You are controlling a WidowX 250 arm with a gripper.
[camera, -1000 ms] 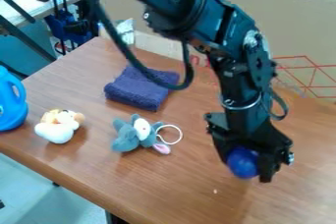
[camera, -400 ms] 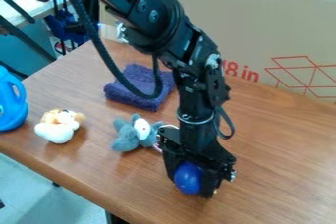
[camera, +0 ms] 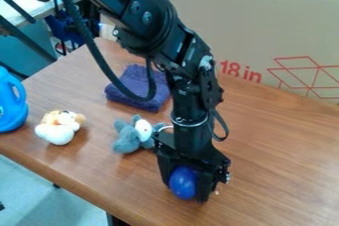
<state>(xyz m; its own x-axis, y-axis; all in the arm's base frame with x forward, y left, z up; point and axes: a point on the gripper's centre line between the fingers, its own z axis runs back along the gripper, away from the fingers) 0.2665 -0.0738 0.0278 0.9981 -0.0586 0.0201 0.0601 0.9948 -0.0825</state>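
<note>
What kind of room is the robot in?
It looks like a workroom or robot lab, though I can't be sure. A robot arm holds a blue ball over a wooden table, with a big cardboard sheet standing behind.

Ball (camera: 183, 182): smooth, glossy, plastic-looking. Bench (camera: 265, 138): wood-grain, slight sheen. Folded cloth (camera: 137, 87): rough, matt. 2 toys (camera: 60, 127) (camera: 134, 135): plush, matt. Jug (camera: 9, 102): smooth plastic. Panel (camera: 265, 27): matt cardboard.
</note>
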